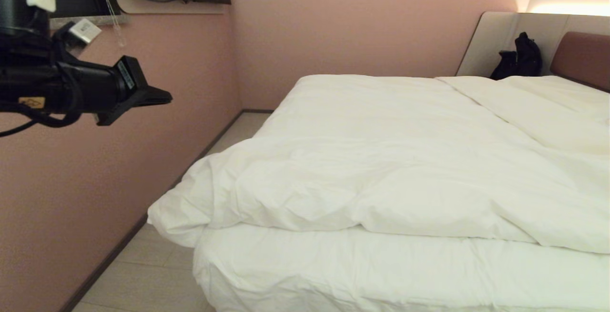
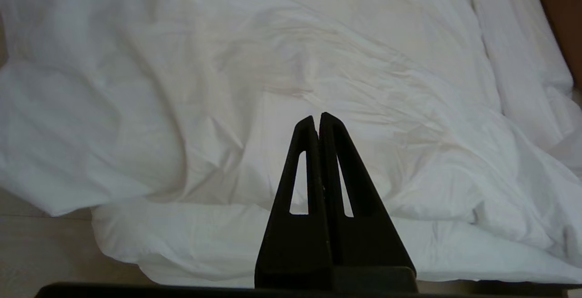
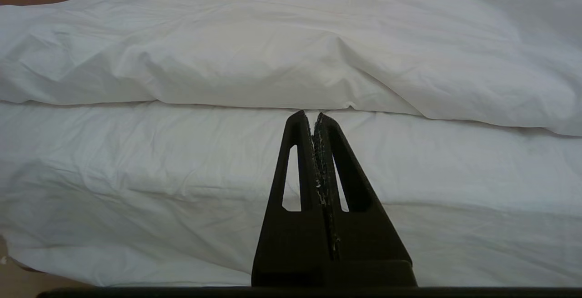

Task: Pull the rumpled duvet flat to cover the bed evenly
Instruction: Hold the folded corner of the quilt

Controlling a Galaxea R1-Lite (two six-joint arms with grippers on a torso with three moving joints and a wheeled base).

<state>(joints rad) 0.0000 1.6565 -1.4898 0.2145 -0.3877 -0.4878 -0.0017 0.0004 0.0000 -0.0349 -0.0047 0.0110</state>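
Note:
A thick white duvet (image 1: 391, 169) lies rumpled on the bed (image 1: 333, 274), its near edge folded back from the foot so a band of white bedding shows below it. Its near left corner (image 1: 176, 212) hangs over the side. The same duvet (image 2: 236, 84) fills the left wrist view, and the duvet (image 3: 291, 47) shows above the bedding in the right wrist view. My left gripper (image 1: 164, 96) is raised high at the left, off the bed, shut and empty, pointing toward the bed. In its own view that left gripper (image 2: 318, 118) has nothing between the jaws. My right gripper (image 3: 310, 116) is shut, empty, low before the bed's foot.
A pink wall (image 1: 71, 183) runs close along the bed's left side, leaving a narrow strip of pale floor (image 1: 143, 274). White bedding (image 1: 562, 97) lies at the head by the reddish-brown headboard (image 1: 584, 57). A black bag (image 1: 522, 57) leans on the grey surround.

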